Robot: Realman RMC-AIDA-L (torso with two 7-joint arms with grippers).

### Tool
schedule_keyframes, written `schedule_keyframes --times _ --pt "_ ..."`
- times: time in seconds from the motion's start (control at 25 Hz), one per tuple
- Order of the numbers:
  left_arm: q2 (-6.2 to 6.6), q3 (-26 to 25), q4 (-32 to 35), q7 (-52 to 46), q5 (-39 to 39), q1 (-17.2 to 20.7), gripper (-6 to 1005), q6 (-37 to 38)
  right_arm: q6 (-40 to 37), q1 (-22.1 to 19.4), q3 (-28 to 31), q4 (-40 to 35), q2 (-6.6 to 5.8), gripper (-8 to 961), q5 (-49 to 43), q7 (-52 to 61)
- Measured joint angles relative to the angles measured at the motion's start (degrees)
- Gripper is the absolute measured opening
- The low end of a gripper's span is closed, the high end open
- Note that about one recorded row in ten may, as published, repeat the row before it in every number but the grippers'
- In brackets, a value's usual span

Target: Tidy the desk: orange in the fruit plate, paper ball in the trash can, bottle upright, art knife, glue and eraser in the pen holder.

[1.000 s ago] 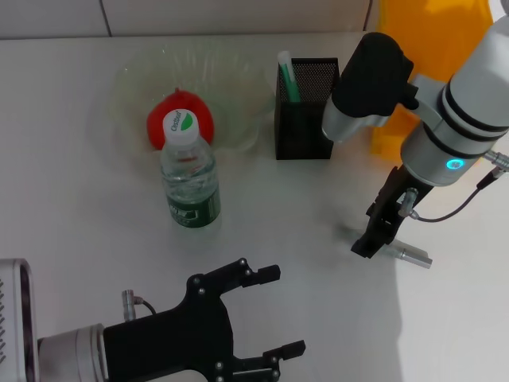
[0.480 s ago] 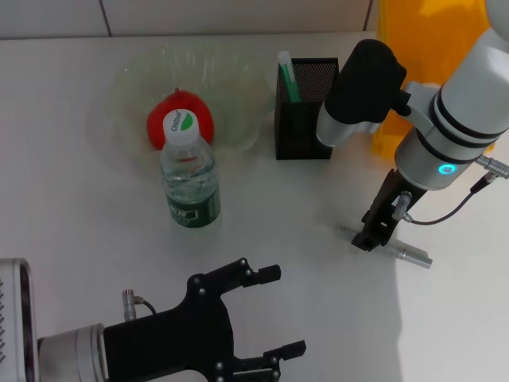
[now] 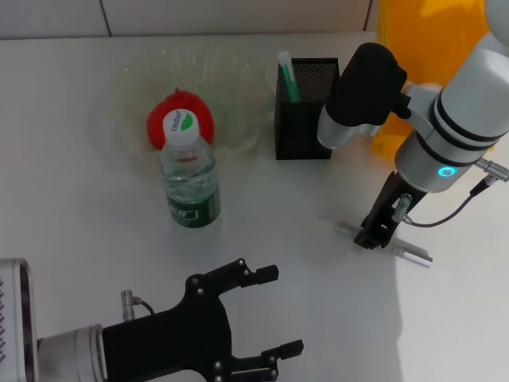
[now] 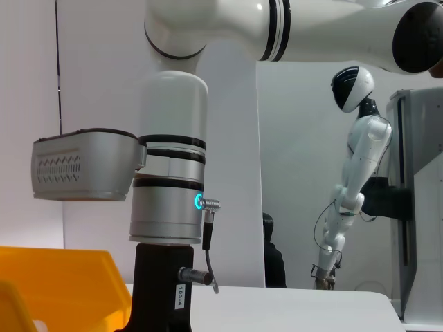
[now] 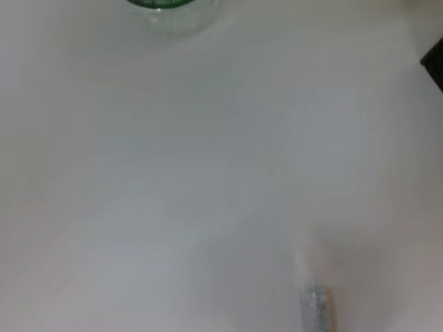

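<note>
A silver art knife point(image 3: 412, 252) lies flat on the white desk at the right. My right gripper point(image 3: 372, 236) stands straight down over its middle, with the knife showing on both sides of it. In the right wrist view one end of the art knife point(image 5: 317, 308) shows. The bottle point(image 3: 189, 177) stands upright beside the glass fruit plate point(image 3: 238, 79), and the orange point(image 3: 180, 118) lies in that plate. A glue stick point(image 3: 288, 76) stands in the black mesh pen holder point(image 3: 306, 111). My left gripper point(image 3: 274, 312) is parked open at the near edge. The paper ball shows partly in the yellow trash can; the eraser is out of view.
A yellow trash can point(image 3: 429, 48) stands at the back right behind my right arm; the left wrist view shows the trash can point(image 4: 55, 283) too. The bottle's base point(image 5: 166, 8) appears in the right wrist view.
My right gripper has closed further over the art knife, so that the knife's near end now shows on its other side. The left arm has not moved.
</note>
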Motion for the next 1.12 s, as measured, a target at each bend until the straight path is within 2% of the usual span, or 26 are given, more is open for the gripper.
schedule_keyframes --times 0.4,0.52,0.68,0.8,0.96,1.12 --pt "0.23 -0.18 -0.70 -0.18 0.00 -0.07 813 -0.11 0.13 0.06 0.15 0.24 -0.03 189 1.39 -0.92" --pt "0.38 -0.16 -0.70 -0.29 0.00 -0.07 812 -0.17 -0.78 -0.32 0.88 -1.81 -0.23 125 2.71 -0.97" --pt "0.61 -0.17 -1.16 -0.41 0.05 -0.16 812 -0.19 -4.43 -2.84 6.66 -11.82 -0.40 123 3.53 -1.17" --pt "0.69 -0.28 -1.61 -0.43 0.07 -0.28 812 -0.19 -4.36 -6.21 12.59 -22.18 -0.39 121 5.90 -2.68" --pt "0.71 -0.33 -1.84 -0.45 0.09 -0.35 812 -0.19 3.07 -10.57 19.22 -29.23 -0.39 119 14.27 -7.55" --pt "0.68 -0.34 -2.05 -0.45 0.10 -0.48 813 -0.19 15.14 -13.57 20.84 -26.99 -0.44 118 24.48 -16.13"
